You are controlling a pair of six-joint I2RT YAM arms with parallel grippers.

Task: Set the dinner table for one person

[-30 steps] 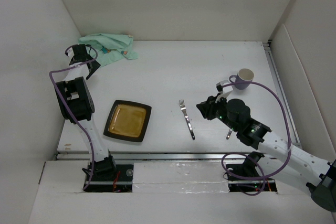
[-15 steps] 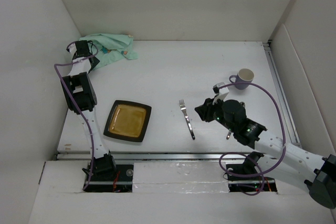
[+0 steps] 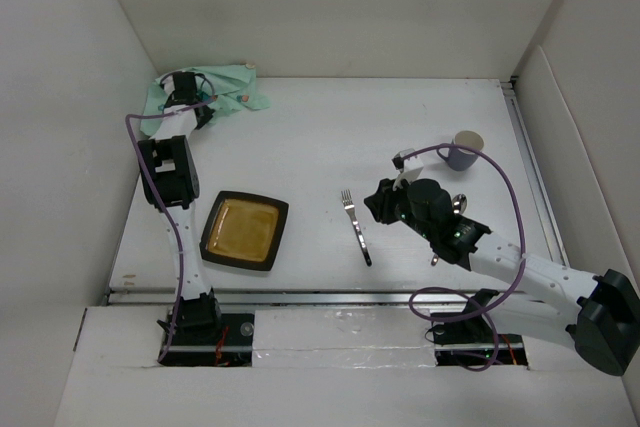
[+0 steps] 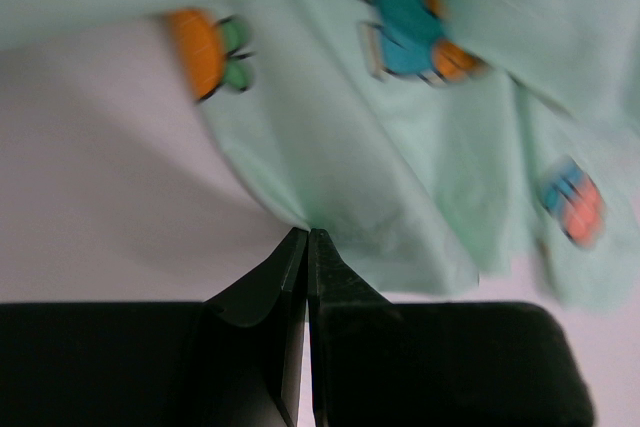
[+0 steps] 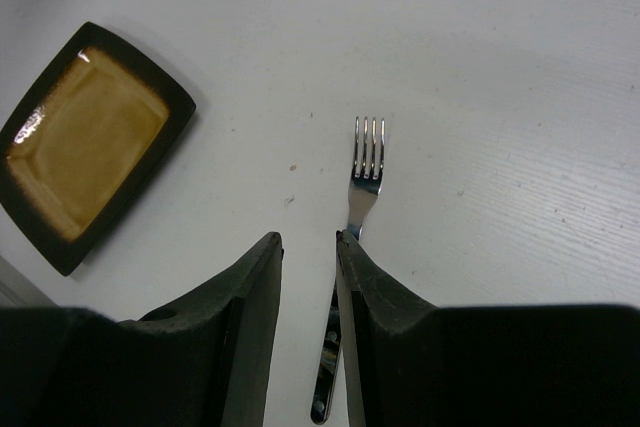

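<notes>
The white dinner table (image 3: 320,137) bears a mint-green cartoon-printed placemat (image 3: 225,92), crumpled at the back left. My left gripper (image 3: 185,87) is on it. In the left wrist view the gripper (image 4: 307,231) is shut, its tips pinching a fold of the placemat (image 4: 400,177). A brown square plate (image 3: 243,230) lies front left and a fork (image 3: 356,227) lies in the middle. My right gripper (image 3: 380,202) hovers just right of the fork. In the right wrist view it (image 5: 308,237) is open a little and empty above the fork's (image 5: 366,162) handle.
A purple mug (image 3: 465,150) stands at the right, behind the right arm. A spoon (image 3: 437,257) lies mostly hidden under that arm. The plate also shows in the right wrist view (image 5: 85,142). White walls enclose the table on three sides.
My left gripper has swung right and back over the placemat, which has shifted. My right gripper has moved left toward the fork.
</notes>
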